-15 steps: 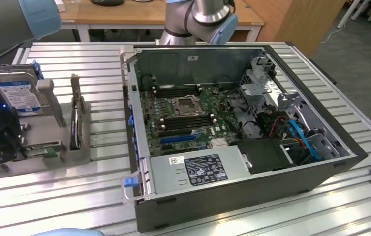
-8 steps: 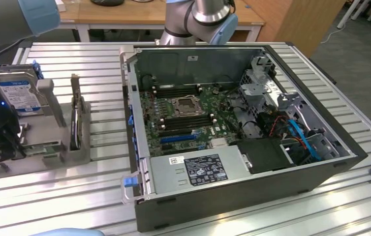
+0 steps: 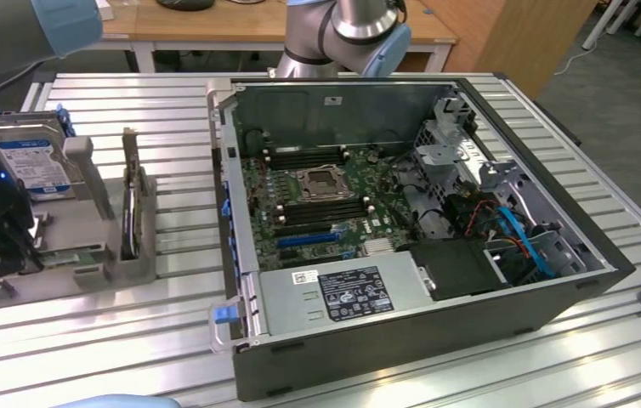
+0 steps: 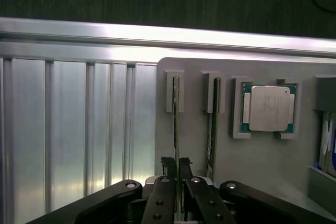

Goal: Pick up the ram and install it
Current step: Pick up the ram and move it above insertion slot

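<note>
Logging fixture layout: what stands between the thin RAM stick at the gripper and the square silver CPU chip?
In the wrist view, a second thin green RAM stick stands on edge in its own grey slot between them.

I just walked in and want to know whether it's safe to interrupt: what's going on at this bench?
A Universal Robots arm is working on the ram. Its hand is down at the grey holder, closed on one ram stick that stands on edge in its slot, not yet lifted out. A second stick and a CPU chip sit in the neighbouring pockets. The open computer case lies on the exterior view's right, apart from the holder.
</note>
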Available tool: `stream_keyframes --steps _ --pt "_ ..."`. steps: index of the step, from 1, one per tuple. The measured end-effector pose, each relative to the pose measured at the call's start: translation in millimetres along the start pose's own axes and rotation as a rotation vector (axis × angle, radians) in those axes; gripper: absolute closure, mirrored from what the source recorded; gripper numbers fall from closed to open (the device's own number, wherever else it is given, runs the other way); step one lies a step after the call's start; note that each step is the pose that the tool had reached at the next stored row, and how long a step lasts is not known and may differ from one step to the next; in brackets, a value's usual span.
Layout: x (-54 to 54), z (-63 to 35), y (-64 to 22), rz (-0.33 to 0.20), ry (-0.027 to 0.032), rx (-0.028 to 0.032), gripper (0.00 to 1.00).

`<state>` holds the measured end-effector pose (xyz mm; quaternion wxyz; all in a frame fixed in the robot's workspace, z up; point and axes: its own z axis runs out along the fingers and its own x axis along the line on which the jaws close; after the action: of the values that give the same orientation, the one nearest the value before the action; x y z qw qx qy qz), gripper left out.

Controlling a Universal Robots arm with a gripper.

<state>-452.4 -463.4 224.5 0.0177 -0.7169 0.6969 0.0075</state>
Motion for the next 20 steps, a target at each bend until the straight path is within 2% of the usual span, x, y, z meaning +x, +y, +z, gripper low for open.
stream_keyframes --steps 20 --pt "-0.3 -10.1 -0.1 0.005 0.0002 0.0000 0.86"
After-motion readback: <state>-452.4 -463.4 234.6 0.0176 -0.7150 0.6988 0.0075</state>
